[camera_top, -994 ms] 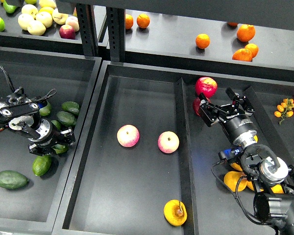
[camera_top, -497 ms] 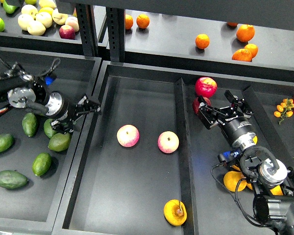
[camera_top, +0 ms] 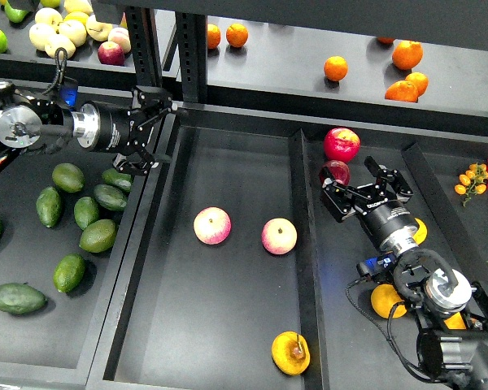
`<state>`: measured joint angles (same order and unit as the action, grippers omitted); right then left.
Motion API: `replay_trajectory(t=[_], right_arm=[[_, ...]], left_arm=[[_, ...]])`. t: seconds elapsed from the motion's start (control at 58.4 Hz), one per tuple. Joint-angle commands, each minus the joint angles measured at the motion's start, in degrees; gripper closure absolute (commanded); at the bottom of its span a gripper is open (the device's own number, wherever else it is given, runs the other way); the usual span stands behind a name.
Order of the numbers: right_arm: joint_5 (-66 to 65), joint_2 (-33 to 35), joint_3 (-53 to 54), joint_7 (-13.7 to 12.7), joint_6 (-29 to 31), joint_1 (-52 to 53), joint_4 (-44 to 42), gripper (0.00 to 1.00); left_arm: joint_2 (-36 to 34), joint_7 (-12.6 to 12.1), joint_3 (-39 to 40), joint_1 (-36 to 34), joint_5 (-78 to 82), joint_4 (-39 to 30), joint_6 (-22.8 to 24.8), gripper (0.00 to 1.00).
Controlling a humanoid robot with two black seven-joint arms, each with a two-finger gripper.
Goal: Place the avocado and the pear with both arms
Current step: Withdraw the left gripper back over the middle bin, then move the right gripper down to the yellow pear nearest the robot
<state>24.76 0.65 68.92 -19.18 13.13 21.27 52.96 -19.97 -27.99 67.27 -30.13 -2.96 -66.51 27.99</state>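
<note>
Shop-like produce display: black bins (camera_top: 228,341), shelf (camera_top: 309,81), sorted oranges (camera_top: 407,69), avocados (camera_top: 85,211).

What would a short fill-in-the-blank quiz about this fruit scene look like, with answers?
1. The left gripper holds ____ between its open fingers.
2. The pear lies in the middle tray, near its ____ edge.
3. The number of pink-yellow apples lying in that tray is ____.
4. The green avocados lie in the tray on the robot's ____ side.

Answers: nothing; front; two; left
</note>
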Motion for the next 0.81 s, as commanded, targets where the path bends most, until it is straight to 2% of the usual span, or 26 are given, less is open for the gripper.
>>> replay_trajectory(t=[0.0,0.137,0.206,0.274,0.308,0.566,0.668,0.788], right_arm=[[-1.0,2.8,-4.1,-0.1,6.9,0.1,-0.1,0.01],[-3.4,7.3,-9.3,-0.5,10.3,0.3,0.1,0.01],[-4.7,9.4,-10.2,-2.3,11.2,0.5,1.2,0.01],[-5.4,10.9,-10.2,-5.6,11.2,0.7,2.2,0.01],[-5.5,12.9,-10.4,-8.8,11.2,1.2,3.7,0.01],[-5.5,21.1,-18.2,-8.8,11.2,7.6,10.7,0.01],[-5.6,25.4,-25.7,-8.8,11.5,13.3,11.4,0.0],[-6.1,27.1,-33.5,-8.8,11.7,19.0,11.3,0.01]], left_arm=[[8.0,0.0,6.7,9.7,-1.3,-2.9,0.0,0.01],[15.7,0.0,10.5,17.8,-1.4,-4.2,0.0,0.01],[19.5,0.0,12.2,21.6,-1.4,-4.3,0.0,0.01],[20.0,0.0,13.3,25.0,-1.4,-4.3,0.0,0.01],[20.0,0.0,13.5,28.4,-1.8,-4.4,0.0,0.01],[20.0,0.0,13.7,33.9,-7.4,-5.2,0.0,0.01],[20.0,0.0,13.6,35.7,-7.5,-5.6,0.0,0.01],[20.0,0.0,13.7,36.5,-7.4,-5.9,0.0,0.01]])
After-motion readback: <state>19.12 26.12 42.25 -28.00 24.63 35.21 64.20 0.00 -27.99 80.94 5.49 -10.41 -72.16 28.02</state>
